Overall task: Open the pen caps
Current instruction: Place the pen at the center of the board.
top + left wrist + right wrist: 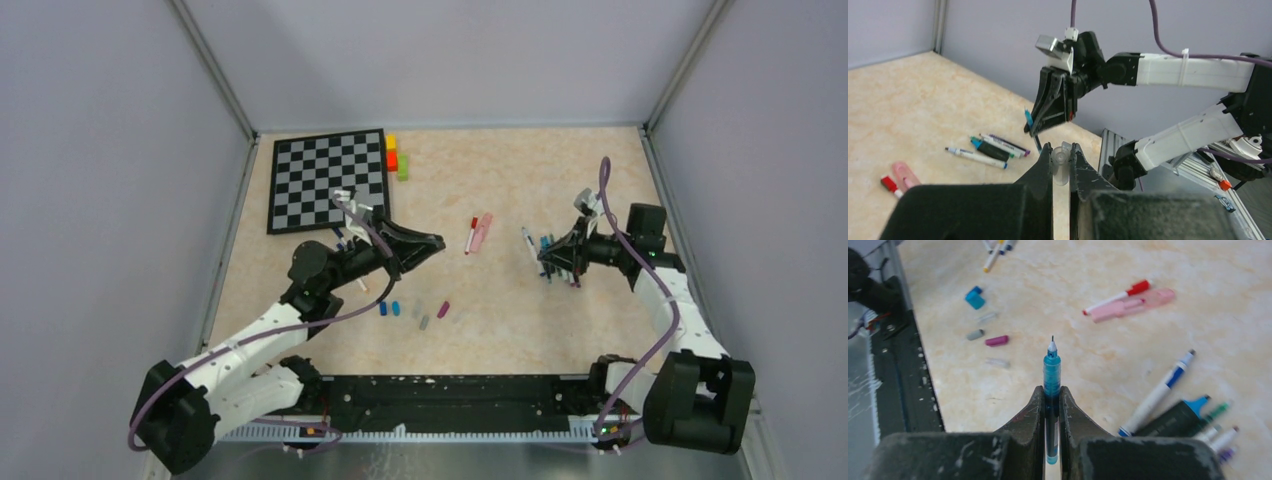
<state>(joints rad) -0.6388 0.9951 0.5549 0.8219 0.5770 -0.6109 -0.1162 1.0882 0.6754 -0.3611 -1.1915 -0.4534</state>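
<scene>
My left gripper (436,242) is shut on a clear pen cap (1062,165), held above the table (500,300); its jaws (1061,150) pinch the cap end-on. My right gripper (545,263) is shut on a teal pen (1051,372) whose bare tip points toward the table centre; in the left wrist view this gripper (1033,131) hangs over a cluster of pens (993,149). Loose caps lie between the arms: blue (389,308), grey (421,316) and magenta (443,309). A red-capped pen (471,236) lies beside a pink highlighter (484,231).
A chessboard (327,180) lies at the back left, with yellow, red and green blocks (396,157) beside it. A few pens (345,238) lie by the left arm near the board. More pens (1173,405) lie under the right gripper. The black rail (450,395) runs along the near edge.
</scene>
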